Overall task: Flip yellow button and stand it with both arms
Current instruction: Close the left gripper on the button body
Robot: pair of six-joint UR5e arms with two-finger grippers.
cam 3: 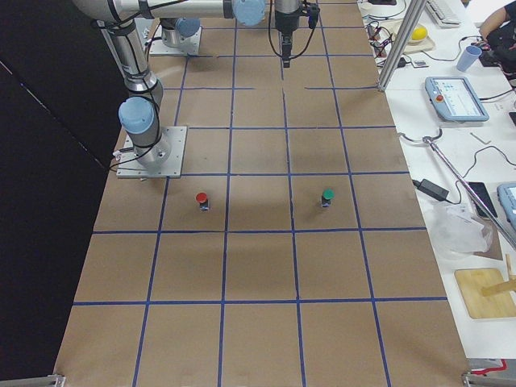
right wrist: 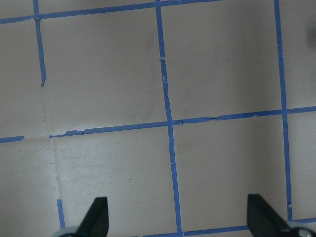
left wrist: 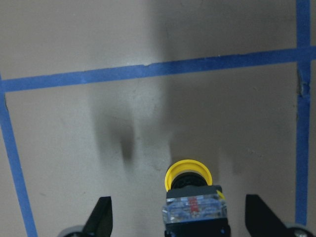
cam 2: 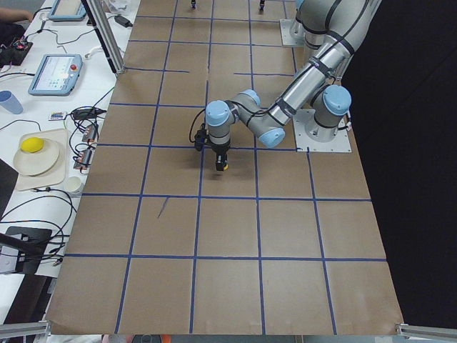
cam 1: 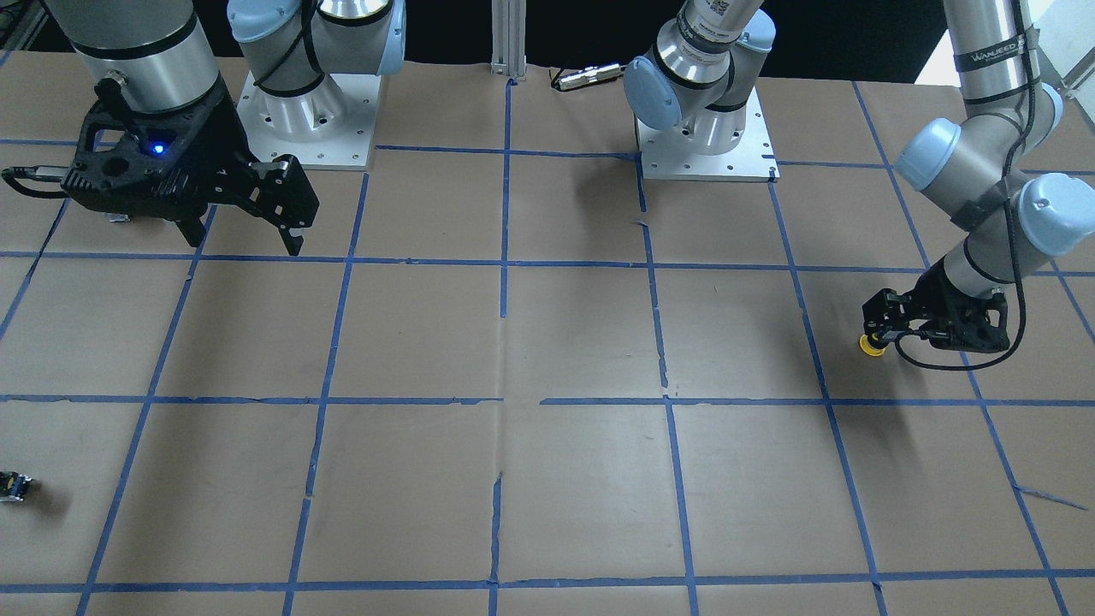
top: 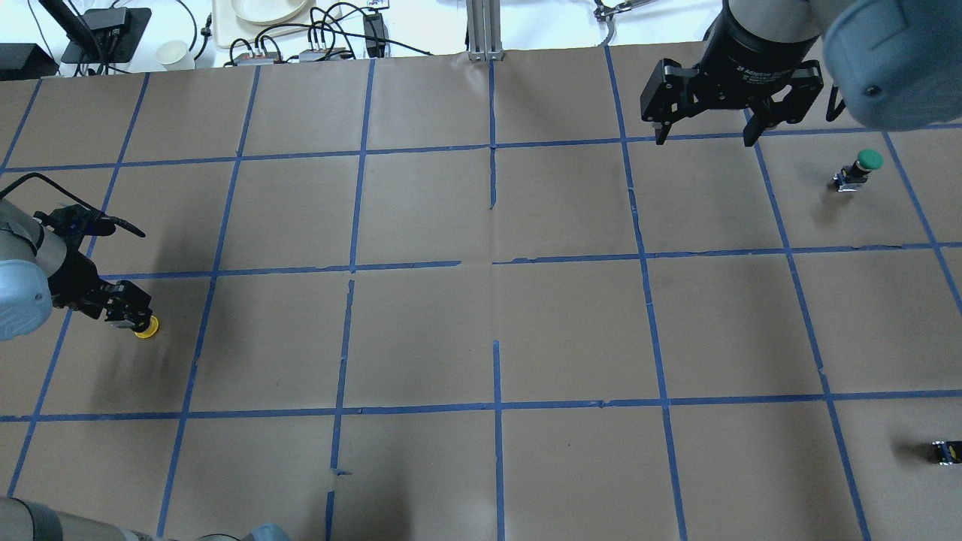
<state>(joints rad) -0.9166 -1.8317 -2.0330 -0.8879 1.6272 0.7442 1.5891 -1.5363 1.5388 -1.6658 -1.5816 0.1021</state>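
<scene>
The yellow button [left wrist: 190, 195] is between the fingers of my left gripper [left wrist: 180, 217], cap pointing away from the wrist camera and clear-grey contact block toward it. The fingers [left wrist: 101, 215] stand wide apart on either side and do not touch it. In the overhead view the yellow cap [top: 146, 327] shows at the tip of the left gripper [top: 129, 314], at the table's left edge. It also shows in the front view [cam 1: 872, 345]. My right gripper [top: 703, 139] is open and empty, held high over the far right squares.
A green-capped button [top: 864, 164] stands at the far right. A red-capped button [cam 3: 201, 199] stands near the right arm's base plate [cam 3: 153, 153]. Its small dark block [top: 945, 451] shows at the right edge of the overhead view, the cap out of the picture. Blue tape lines grid the brown table.
</scene>
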